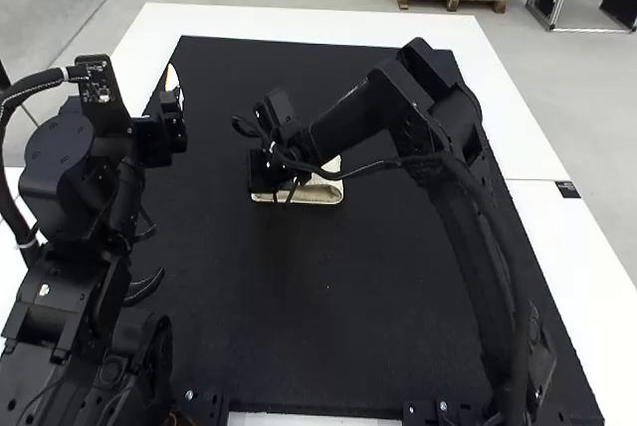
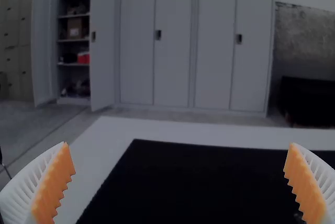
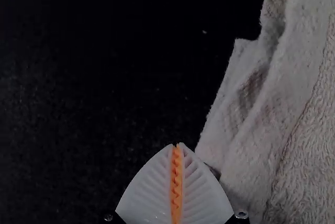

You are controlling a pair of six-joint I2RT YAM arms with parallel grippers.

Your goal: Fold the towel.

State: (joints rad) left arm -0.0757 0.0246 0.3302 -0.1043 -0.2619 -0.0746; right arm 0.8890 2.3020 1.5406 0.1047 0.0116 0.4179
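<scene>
The cream towel (image 1: 320,190) lies as a small folded bundle near the middle of the black mat, partly covered by my right gripper (image 1: 267,175). Seen from the right wrist, the towel (image 3: 293,130) has layered, uneven edges with a loose flap. There my right gripper (image 3: 177,145) is shut, its orange pads together with no cloth visible between them, right beside the towel's edge. My left gripper (image 1: 172,83) is raised over the mat's far left part, away from the towel. In the left wrist view the left gripper (image 2: 180,153) stands wide open with nothing between its fingers.
A black mat (image 1: 328,317) covers most of the white table (image 1: 328,26). The right arm (image 1: 438,137) stretches across the mat's right half toward the middle. The left arm (image 1: 80,207) stands along the left side.
</scene>
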